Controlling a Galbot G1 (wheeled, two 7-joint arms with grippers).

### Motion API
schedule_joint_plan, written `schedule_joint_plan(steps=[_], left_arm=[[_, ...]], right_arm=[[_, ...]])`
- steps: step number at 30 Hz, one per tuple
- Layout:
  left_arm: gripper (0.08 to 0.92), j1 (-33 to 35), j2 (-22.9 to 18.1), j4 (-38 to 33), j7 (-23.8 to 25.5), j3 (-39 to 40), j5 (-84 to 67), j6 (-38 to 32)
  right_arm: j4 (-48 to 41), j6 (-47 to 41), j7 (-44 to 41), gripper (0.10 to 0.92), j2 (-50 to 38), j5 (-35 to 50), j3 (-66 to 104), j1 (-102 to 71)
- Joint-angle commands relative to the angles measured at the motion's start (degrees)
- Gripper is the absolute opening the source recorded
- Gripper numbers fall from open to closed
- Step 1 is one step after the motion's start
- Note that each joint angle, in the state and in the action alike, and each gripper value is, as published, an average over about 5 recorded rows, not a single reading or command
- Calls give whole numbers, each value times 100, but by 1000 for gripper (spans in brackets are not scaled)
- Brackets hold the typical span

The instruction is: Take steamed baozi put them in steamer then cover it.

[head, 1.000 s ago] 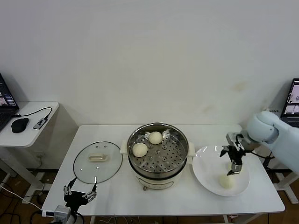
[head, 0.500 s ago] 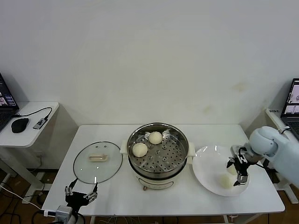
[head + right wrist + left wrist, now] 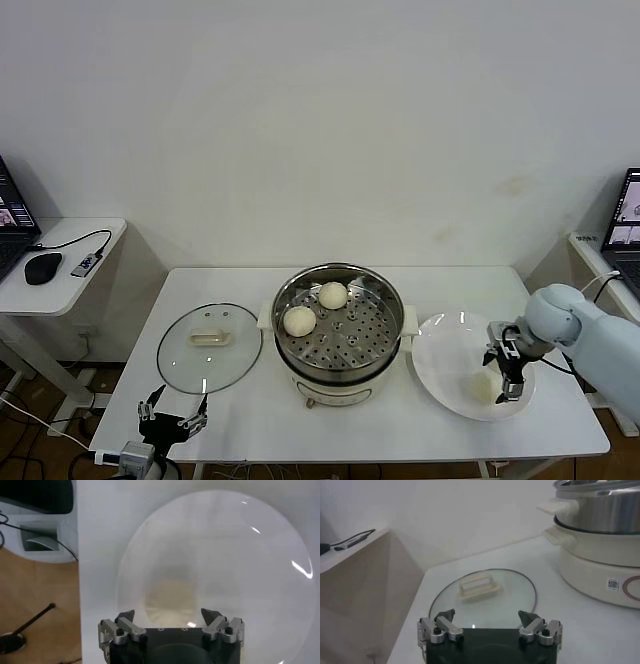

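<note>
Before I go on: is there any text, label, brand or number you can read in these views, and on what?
No text is readable anywhere.
Steamer: a small square code sticker on its cream base, too small to read; beside it a round dial mark, cut off at the picture edge.
Laptop screens at both edges of the head view: content too small to read.
Glass lid, plate: no markings.

Bright, even light; plate [image 3: 280, 555] perhaps overexposed.

Shiny steel steamer [image 3: 338, 335], glass lid [image 3: 209, 346]
</note>
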Motion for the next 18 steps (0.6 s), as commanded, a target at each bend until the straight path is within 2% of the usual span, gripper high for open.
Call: schedule_joint_plan(steps=[1, 18], left_arm=[[823, -19, -3, 36, 1, 19, 11, -2], [823, -15, -28, 86, -11, 59, 20, -19]], right_arm=[[-153, 10, 114, 823, 132, -59, -7, -91], [-175, -5, 280, 823, 165, -66, -45, -118]])
